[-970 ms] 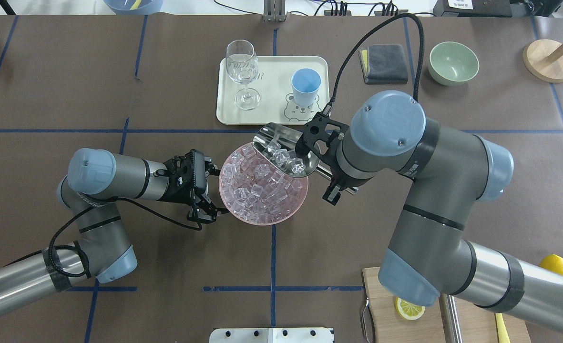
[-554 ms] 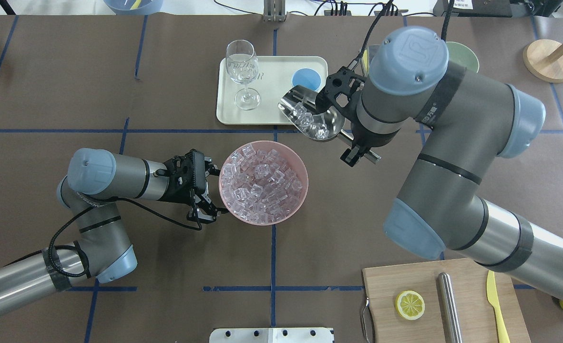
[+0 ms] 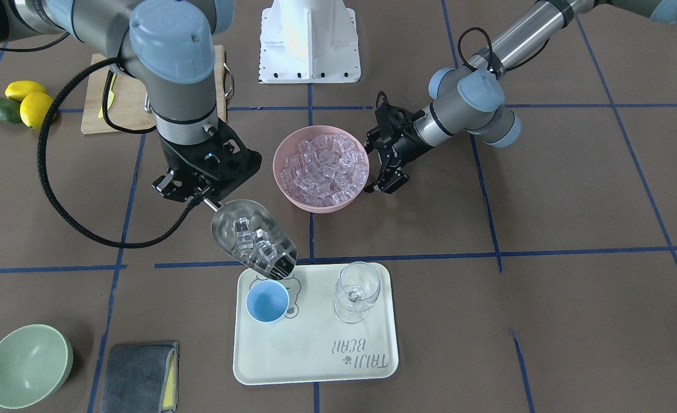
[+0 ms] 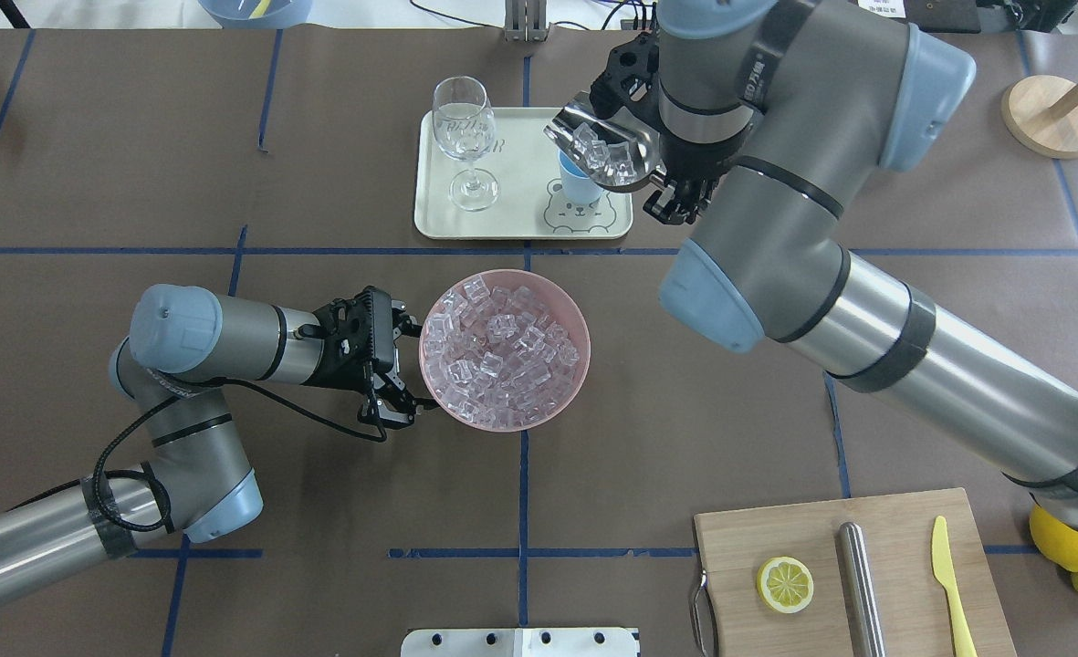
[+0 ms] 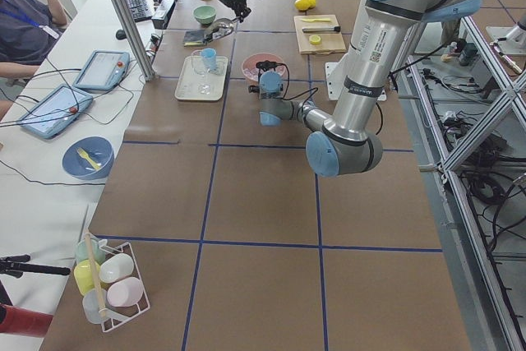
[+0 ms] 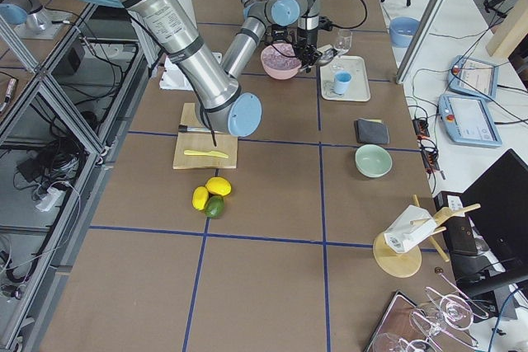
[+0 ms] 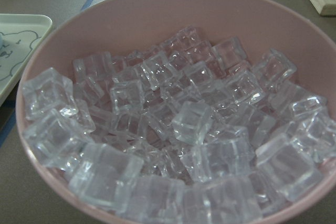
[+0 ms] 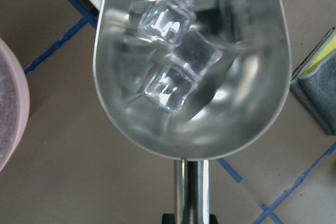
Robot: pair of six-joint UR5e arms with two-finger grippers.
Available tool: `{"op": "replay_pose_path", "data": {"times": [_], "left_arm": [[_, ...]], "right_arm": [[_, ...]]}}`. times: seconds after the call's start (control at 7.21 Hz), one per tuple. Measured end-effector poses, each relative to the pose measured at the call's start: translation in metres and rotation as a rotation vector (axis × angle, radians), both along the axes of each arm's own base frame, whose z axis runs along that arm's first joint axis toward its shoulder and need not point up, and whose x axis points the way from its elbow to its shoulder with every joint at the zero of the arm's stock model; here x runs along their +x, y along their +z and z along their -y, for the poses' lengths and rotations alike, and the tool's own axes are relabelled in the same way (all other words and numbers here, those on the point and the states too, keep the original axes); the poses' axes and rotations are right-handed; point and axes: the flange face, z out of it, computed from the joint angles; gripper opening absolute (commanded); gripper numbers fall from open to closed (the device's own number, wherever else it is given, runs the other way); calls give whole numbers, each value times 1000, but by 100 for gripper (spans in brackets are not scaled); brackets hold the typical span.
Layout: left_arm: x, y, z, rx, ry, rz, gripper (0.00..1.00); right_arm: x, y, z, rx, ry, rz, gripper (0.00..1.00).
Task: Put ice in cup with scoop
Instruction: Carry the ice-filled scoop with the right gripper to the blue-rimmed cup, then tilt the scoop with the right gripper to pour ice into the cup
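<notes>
The silver scoop (image 3: 252, 238) holds several clear ice cubes (image 8: 168, 22) and tilts down toward the tray. Its lip hangs just above the far rim of the light-blue cup (image 3: 267, 302). In the overhead view the scoop (image 4: 604, 151) covers part of the cup (image 4: 575, 185). My right gripper (image 3: 202, 197) is shut on the scoop's thin handle. The pink bowl (image 4: 575, 383) full of ice (image 7: 194, 124) sits mid-table. My left gripper (image 4: 408, 370) is open, its fingers spread beside the bowl's left rim.
The cup stands on a cream tray (image 3: 315, 355) beside a clear stemmed glass (image 3: 358, 292). A green bowl (image 3: 26, 367) and grey cloth (image 3: 137, 376) lie beside the tray. A cutting board (image 4: 776, 538) carries a lemon slice, a steel cylinder (image 4: 858, 584) and a yellow knife.
My right arm has carried the loaded scoop from above the pink bowl across to the tray, over the cup. The left arm and the bowl have not moved.
</notes>
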Motion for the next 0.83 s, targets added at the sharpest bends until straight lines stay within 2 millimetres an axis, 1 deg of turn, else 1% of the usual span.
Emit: {"op": "replay_pose_path", "data": {"times": [0.14, 0.28, 0.42, 0.83], "left_arm": [[0, -1, 0, 0, 0, -1, 100], [0, -1, 0, 1, 0, -2, 100], [0, -1, 0, 1, 0, -2, 100], [1, -2, 0, 1, 0, -3, 100]], "right_arm": [[-4, 2, 20, -19, -11, -40, 0], [-5, 8, 31, -36, -27, -86, 0], [-1, 11, 36, -50, -49, -138, 0], [9, 3, 35, -67, -117, -257, 0]]}}
